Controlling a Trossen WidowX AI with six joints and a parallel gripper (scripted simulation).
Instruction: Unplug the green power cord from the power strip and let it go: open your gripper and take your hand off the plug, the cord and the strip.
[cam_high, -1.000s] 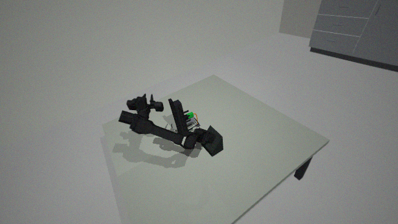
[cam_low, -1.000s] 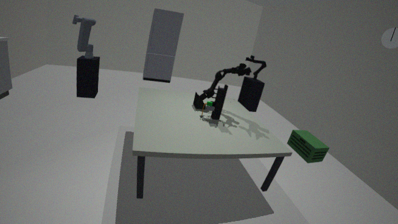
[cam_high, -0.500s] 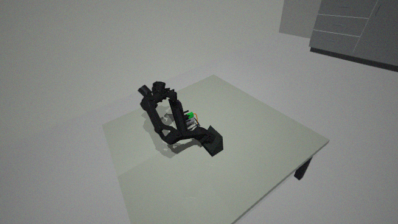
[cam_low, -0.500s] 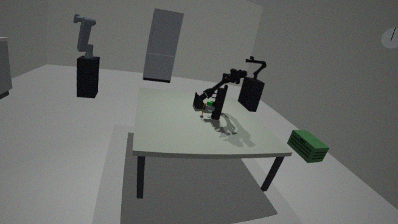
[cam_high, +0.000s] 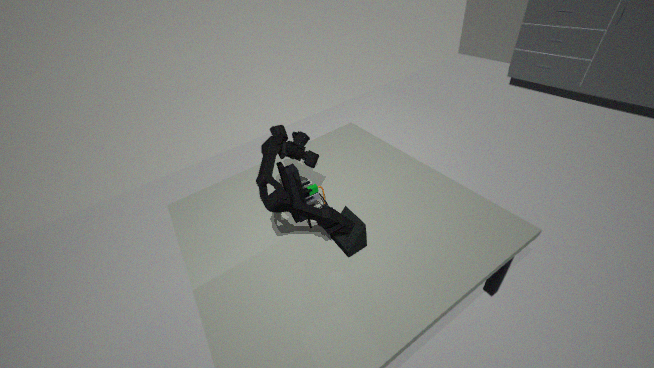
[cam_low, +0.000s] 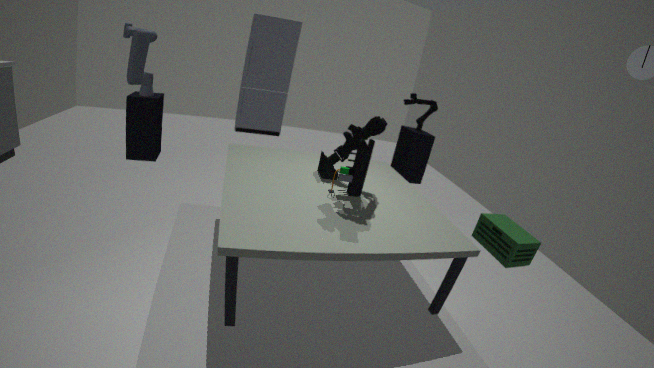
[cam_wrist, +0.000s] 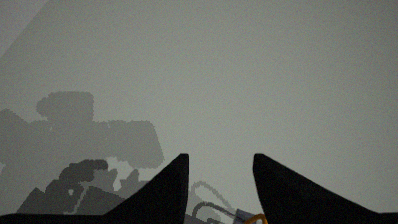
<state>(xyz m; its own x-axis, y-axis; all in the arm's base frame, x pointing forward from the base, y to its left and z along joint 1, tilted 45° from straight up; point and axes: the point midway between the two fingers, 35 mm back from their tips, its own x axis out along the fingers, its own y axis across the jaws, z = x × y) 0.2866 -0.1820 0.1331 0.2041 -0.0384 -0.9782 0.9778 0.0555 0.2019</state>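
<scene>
Overhead first: my arm (cam_high: 272, 170) is folded up over the middle of the pale table (cam_high: 425, 210), its base block (cam_high: 352, 235) sitting a little toward the right edge. My gripper (cam_high: 306, 150) sits at the top of the fold, nearer the far corner, pointing toward the table's right side. Just below it the green plug (cam_high: 312, 189) shows as a small bright patch against the tall dark power strip (cam_high: 290, 187), with a thin orange bit of cord (cam_high: 323, 192) curling beside it.

From the exterior view, the strip (cam_low: 361, 167) stands upright near the far right part of the table (cam_low: 280, 220), and the green plug (cam_low: 344, 170) is against its left face. The cord (cam_low: 332, 182) drops from the plug to the tabletop. My gripper (cam_low: 372, 126) is above the top of the strip, apart from the plug.

At the wrist, my two dark fingertips frame bare table surface, narrowed partway with nothing between them; I hold nothing. Along the bottom edge, between the fingertips, a grey loop of cable and an orange sliver (cam_wrist: 256, 219) peek in. My arm's shadow spreads over the left of the tabletop.
</scene>
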